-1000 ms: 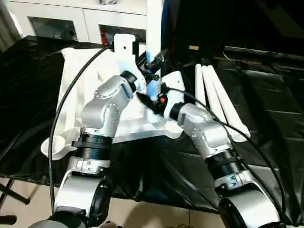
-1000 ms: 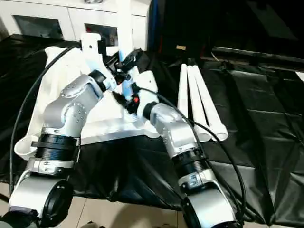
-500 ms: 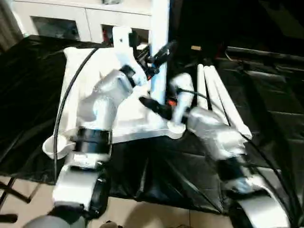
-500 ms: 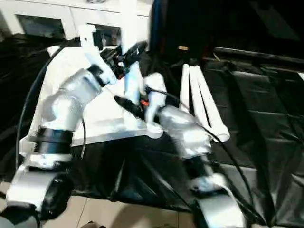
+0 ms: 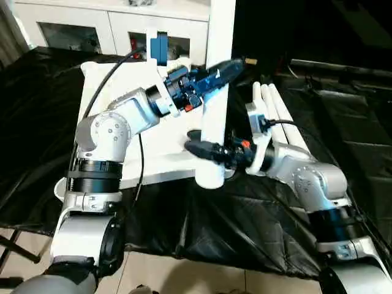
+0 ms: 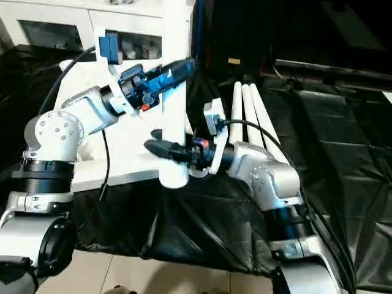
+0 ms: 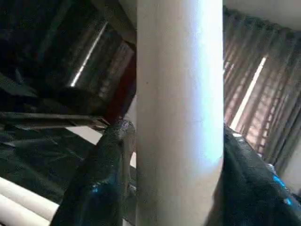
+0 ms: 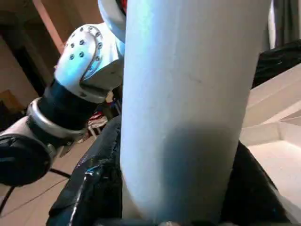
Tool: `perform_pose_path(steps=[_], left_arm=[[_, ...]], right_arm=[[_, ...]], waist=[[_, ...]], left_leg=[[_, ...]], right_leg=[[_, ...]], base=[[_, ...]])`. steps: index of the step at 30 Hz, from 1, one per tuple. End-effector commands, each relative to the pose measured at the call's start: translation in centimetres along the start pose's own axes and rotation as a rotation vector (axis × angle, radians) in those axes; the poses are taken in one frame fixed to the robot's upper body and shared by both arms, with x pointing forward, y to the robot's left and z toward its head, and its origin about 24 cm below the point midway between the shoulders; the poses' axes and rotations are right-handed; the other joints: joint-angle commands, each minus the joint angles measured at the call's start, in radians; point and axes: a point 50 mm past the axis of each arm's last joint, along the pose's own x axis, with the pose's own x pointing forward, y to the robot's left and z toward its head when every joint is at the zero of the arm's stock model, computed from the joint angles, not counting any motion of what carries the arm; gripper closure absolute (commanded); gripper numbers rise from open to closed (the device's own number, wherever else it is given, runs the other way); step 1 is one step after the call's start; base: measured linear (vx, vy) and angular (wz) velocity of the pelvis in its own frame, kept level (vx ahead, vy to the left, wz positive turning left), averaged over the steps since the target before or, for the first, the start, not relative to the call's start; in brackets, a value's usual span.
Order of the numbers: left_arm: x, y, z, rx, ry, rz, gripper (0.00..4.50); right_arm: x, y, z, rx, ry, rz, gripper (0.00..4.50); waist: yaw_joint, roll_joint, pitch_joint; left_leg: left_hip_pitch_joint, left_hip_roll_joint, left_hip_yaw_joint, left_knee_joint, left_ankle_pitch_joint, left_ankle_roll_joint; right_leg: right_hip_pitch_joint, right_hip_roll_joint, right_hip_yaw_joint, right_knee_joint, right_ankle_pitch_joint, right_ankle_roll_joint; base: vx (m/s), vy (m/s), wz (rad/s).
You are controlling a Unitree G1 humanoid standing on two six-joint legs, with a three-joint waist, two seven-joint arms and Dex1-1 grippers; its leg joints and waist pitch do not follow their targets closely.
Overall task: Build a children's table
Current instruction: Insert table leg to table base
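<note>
One white tube leg (image 5: pixel 214 116) stands upright, held by my right gripper. My left gripper (image 5: pixel 223 68) is closing around its upper part; in the left wrist view the leg (image 7: pixel 178 117) sits between both black fingers (image 7: pixel 103 179). My right gripper (image 5: pixel 205 150) is shut on it lower down, where the leg (image 8: pixel 188 94) shows between that gripper's fingers (image 8: pixel 94 188). The leg's lower end hangs by the near right corner of the white tabletop (image 5: pixel 165 141). Three more legs (image 5: pixel 278 116) lie side by side on the black cloth to the right.
A black cloth (image 5: pixel 343 122) covers the work surface. White cabinets (image 5: pixel 92 24) stand behind the tabletop. Black cables run along both silver forearms. Pale floor tiles (image 5: pixel 184 275) show below the cloth's near edge.
The upright leg has shifted right and nearer, from over the tabletop to its near right corner. My left arm has swung so its gripper points right; my right forearm has swung so its gripper points left.
</note>
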Motion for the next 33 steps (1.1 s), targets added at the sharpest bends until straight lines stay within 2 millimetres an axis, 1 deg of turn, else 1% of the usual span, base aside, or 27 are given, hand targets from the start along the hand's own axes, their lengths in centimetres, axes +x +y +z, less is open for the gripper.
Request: perform_pose_path(steps=[1,3,4,5,6,7,8,9,10,11,13,14,15,16,17,18,19,20,21,22,23,27,33], left_arm=[[-0.2,0.6,-0.1,-0.016,-0.002,0.077,2.21],[-0.2,0.9,0.1,-0.007,-0.015,0.113,2.30],[-0.2,1.1,0.2,-0.001,-0.027,0.132,2.42],[-0.2,1.2,0.2,0.004,-0.028,0.145,2.58],[-0.1,1.2,0.2,0.007,-0.027,0.153,2.62],[-0.1,1.3,0.3,0.013,-0.026,0.167,2.62],[-0.1,1.4,0.3,0.022,-0.025,0.186,2.63],[0.1,1.5,0.5,0.026,-0.030,0.213,2.68],[0.1,1.5,0.5,0.026,-0.030,0.213,2.70],[0.2,1.4,0.5,0.026,-0.035,0.216,2.70],[0.3,1.4,0.6,0.018,-0.038,0.232,2.70],[0.3,1.7,0.6,0.011,-0.035,0.279,2.70],[0.3,1.8,0.6,0.010,-0.034,0.294,2.70],[0.3,2.0,0.6,0.010,-0.034,0.320,2.70],[0.4,2.0,0.6,0.011,-0.038,0.325,2.70],[0.3,2.2,0.6,0.010,-0.044,0.347,2.70],[0.3,2.3,0.7,0.011,-0.048,0.361,2.70],[0.3,2.3,0.7,0.024,-0.049,0.363,2.70],[0.3,2.3,0.7,0.026,-0.049,0.364,2.70],[0.3,2.2,0.6,0.036,-0.046,0.362,2.70],[0.3,2.2,0.6,0.044,-0.040,0.360,2.70],[0.5,2.1,0.3,0.069,-0.022,0.377,2.70],[1.1,1.7,0.0,0.115,0.018,0.359,2.70]], right_arm=[[0.2,0.8,1.3,-0.090,-0.020,0.028,2.61],[0.4,0.1,1.4,-0.158,0.000,-0.060,2.61],[0.5,-0.2,1.4,-0.156,0.011,-0.089,2.61],[0.5,-0.5,1.5,-0.148,0.011,-0.114,2.05],[0.5,-0.7,1.5,-0.143,0.011,-0.130,1.91],[0.5,-0.9,1.6,-0.134,0.010,-0.158,1.91],[0.5,-1.3,1.9,-0.138,-0.007,-0.205,1.88],[0.2,-1.8,2.2,-0.145,-0.017,-0.256,1.62],[0.2,-1.8,2.2,-0.145,-0.017,-0.256,1.51],[0.0,-2.1,2.4,-0.145,-0.021,-0.294,1.48],[-0.2,-2.4,2.7,-0.126,-0.027,-0.321,1.41],[-0.3,-2.4,2.8,-0.090,-0.029,-0.308,1.37],[-0.4,-2.4,2.8,-0.079,-0.029,-0.303,1.34],[-0.5,-2.3,2.8,-0.063,-0.029,-0.290,1.34],[-0.6,-2.2,2.8,-0.061,-0.024,-0.280,1.34],[-0.7,-2.1,2.6,-0.063,0.000,-0.270,1.34],[-0.8,-2.1,2.5,-0.066,0.023,-0.264,1.34],[-0.9,-2.1,2.3,-0.071,0.053,-0.272,1.34],[-0.9,-2.1,2.2,-0.071,0.056,-0.273,1.34],[-1.0,-2.1,2.2,-0.071,0.060,-0.279,1.34],[-1.0,-2.2,2.2,-0.067,0.064,-0.290,1.34],[-0.8,-2.5,2.2,-0.050,0.084,-0.321,1.34],[-0.5,-2.7,2.0,-0.054,0.135,-0.343,1.34]], waist=[[0.005,0.017,-0.078],[0.005,0.016,-0.079],[0.004,0.015,-0.079],[0.003,0.013,-0.079],[0.003,0.013,-0.079],[0.001,0.014,-0.079],[-0.002,0.012,-0.078],[-0.002,0.013,-0.079],[-0.002,0.009,-0.079],[0.002,0.012,-0.078],[0.002,0.013,-0.081],[0.001,0.009,-0.080],[0.003,0.010,-0.081],[0.005,0.008,-0.080],[0.006,0.008,-0.080],[0.006,0.005,-0.080],[0.008,0.007,-0.078],[0.007,0.001,-0.078],[0.008,0.002,-0.079],[0.007,0.003,-0.078],[0.006,0.000,-0.078],[0.004,0.001,-0.080],[0.004,0.001,-0.079]], left_leg=[[0.011,0.026,-0.015,-0.057,-0.080,0.032],[0.011,0.027,-0.016,-0.057,-0.071,0.023],[0.011,0.024,-0.015,-0.057,-0.072,0.022],[0.010,0.024,-0.015,-0.057,-0.070,0.024],[0.010,0.024,-0.015,-0.057,-0.070,0.024],[0.008,0.024,-0.017,-0.057,-0.068,0.026],[0.010,0.025,-0.017,-0.057,-0.070,0.022],[0.011,0.024,-0.016,-0.057,-0.070,0.023],[0.011,0.024,-0.015,-0.056,-0.067,0.022],[0.011,0.024,-0.015,-0.056,-0.056,0.022],[0.009,0.023,-0.015,-0.054,-0.036,0.029],[0.010,0.023,-0.013,-0.054,-0.034,0.038],[0.010,0.024,-0.013,-0.053,-0.038,0.041],[0.010,0.024,-0.013,-0.053,-0.041,0.049],[0.009,0.024,-0.013,-0.053,-0.040,0.051],[0.008,0.023,-0.013,-0.054,-0.040,0.052],[0.009,0.024,-0.014,-0.054,-0.047,0.049],[0.008,0.023,-0.013,-0.054,-0.050,0.048],[0.008,0.023,-0.014,-0.053,-0.047,0.048],[0.008,0.023,-0.013,-0.053,-0.046,0.049],[0.007,0.023,-0.013,-0.054,-0.043,0.049],[0.007,0.023,-0.013,-0.052,-0.027,0.055],[0.008,0.024,-0.013,-0.052,-0.039,0.050]], right_leg=[[0.071,-0.055,0.039,-0.060,0.051,-0.287],[0.070,-0.057,0.039,-0.059,0.052,-0.283],[0.071,-0.054,0.039,-0.060,0.051,-0.280],[0.072,-0.054,0.039,-0.060,0.052,-0.279],[0.072,-0.054,0.039,-0.060,0.052,-0.279],[0.074,-0.054,0.038,-0.058,0.053,-0.278],[0.072,-0.055,0.039,-0.060,0.033,-0.266],[0.072,-0.055,0.039,-0.061,0.027,-0.265],[0.071,-0.054,0.040,-0.061,0.026,-0.264],[0.071,-0.054,0.041,-0.059,0.034,-0.266],[0.072,-0.052,0.040,-0.054,0.077,-0.273],[0.072,-0.051,0.040,-0.055,0.093,-0.278],[0.072,-0.052,0.041,-0.053,0.094,-0.281],[0.073,-0.052,0.041,-0.056,0.088,-0.281],[0.074,-0.053,0.041,-0.056,0.084,-0.279],[0.075,-0.053,0.040,-0.057,0.078,-0.277],[0.074,-0.053,0.040,-0.058,0.058,-0.270],[0.074,-0.053,0.041,-0.059,0.049,-0.266],[0.075,-0.054,0.040,-0.058,0.047,-0.265],[0.073,-0.055,0.041,-0.060,0.041,-0.263],[0.074,-0.055,0.041,-0.060,0.039,-0.261],[0.073,-0.055,0.041,-0.057,0.051,-0.264],[0.071,-0.055,0.040,-0.059,0.030,-0.264]], base=[[0.000,0.000,0.00],[0.000,0.000,0.00],[0.000,0.000,0.00],[0.000,0.000,0.00],[0.000,0.000,0.00],[0.000,0.000,0.00],[0.000,0.000,0.00],[0.000,0.000,0.00],[0.000,0.000,0.00],[0.000,0.000,0.00],[0.000,0.000,0.00],[0.000,0.000,0.00],[0.000,0.000,0.00],[0.000,0.000,0.00],[0.000,0.000,0.00],[0.000,0.000,0.00],[0.000,0.000,0.00],[0.000,0.000,0.00],[0.000,0.000,0.00],[0.000,0.000,0.00],[0.000,0.000,0.00],[0.000,0.000,0.00],[0.000,0.000,0.00]])
